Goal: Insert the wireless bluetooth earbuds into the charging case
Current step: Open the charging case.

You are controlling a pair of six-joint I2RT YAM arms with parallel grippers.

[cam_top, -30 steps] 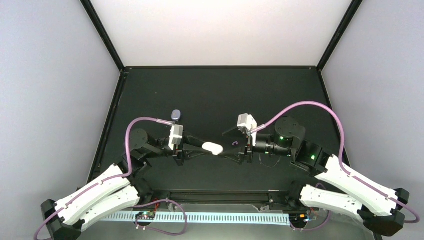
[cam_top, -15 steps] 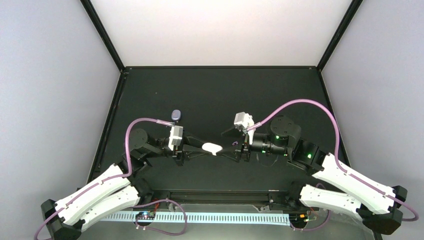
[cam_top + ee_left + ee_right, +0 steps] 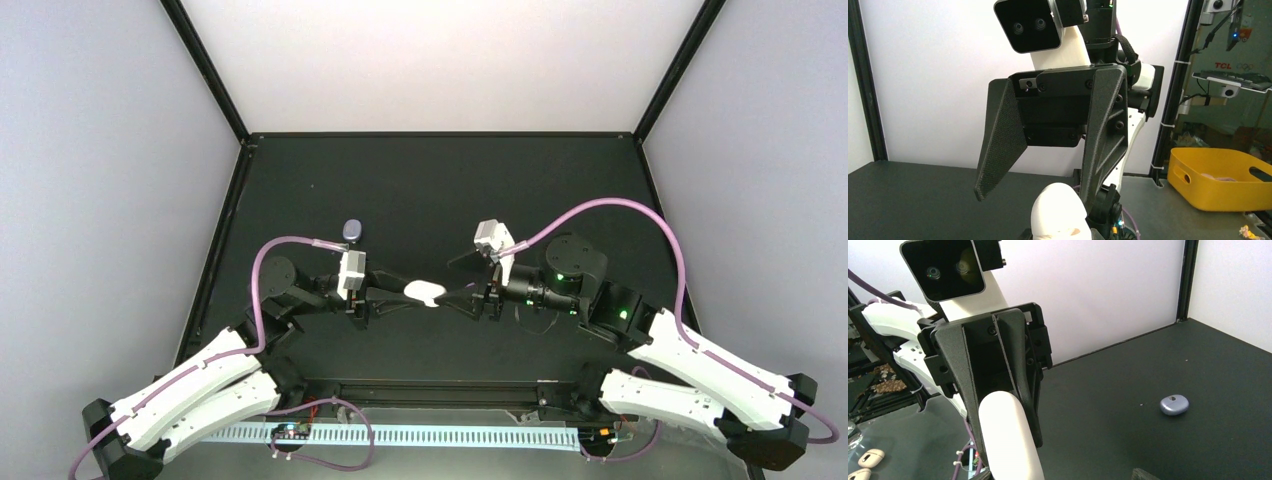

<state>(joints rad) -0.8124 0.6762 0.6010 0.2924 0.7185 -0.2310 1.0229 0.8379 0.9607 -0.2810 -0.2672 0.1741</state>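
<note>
The left gripper [image 3: 405,294] pinches one end of the white charging case [image 3: 426,292] and holds it over the middle of the black table [image 3: 420,190]. The case's long axis runs roughly level, left to right, and its free rounded end points at the right gripper [image 3: 1033,196], whose jaws stand spread close to that end. A purple case [image 3: 1174,404] lies on the table well apart, farther back on the left

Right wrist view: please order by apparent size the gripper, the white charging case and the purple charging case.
1. left gripper
2. white charging case
3. purple charging case (farther away, real size unsure)
</note>
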